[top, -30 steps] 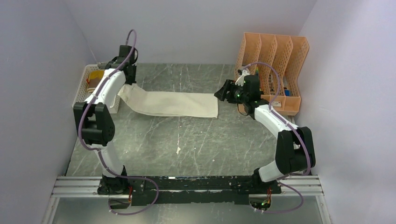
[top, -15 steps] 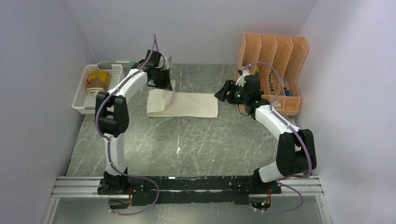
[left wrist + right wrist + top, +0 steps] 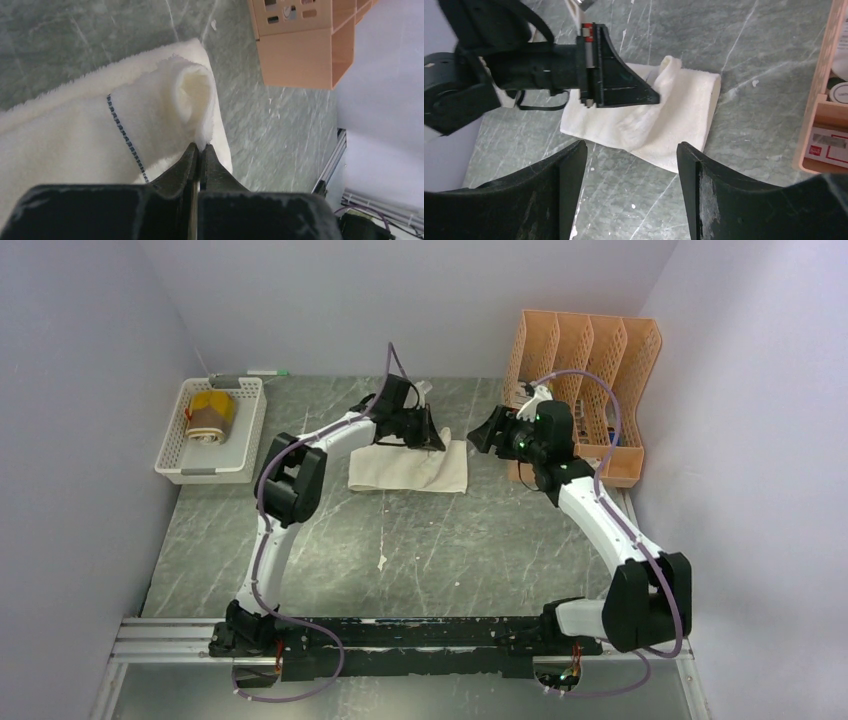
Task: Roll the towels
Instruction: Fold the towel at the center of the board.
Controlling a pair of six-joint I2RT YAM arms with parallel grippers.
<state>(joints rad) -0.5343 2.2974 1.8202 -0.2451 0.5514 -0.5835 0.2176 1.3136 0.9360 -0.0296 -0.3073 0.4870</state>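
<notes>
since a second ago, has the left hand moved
Yes. The left hand, shut on the cream towel, has swept right, from beside the white basket to near the orange file rack, folding the towel over itself.

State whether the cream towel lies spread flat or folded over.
Folded over: the left gripper pinches one end of the cream towel, doubled back over the rest.

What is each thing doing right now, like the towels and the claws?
Cream-white fluffy towel: folded over, one end lifted and curled.
Mustard-yellow and brown towel: rolled up, in the white plastic basket.
Left claw: shut, pinching the lifted end.
Right claw: open, holding nothing.
</notes>
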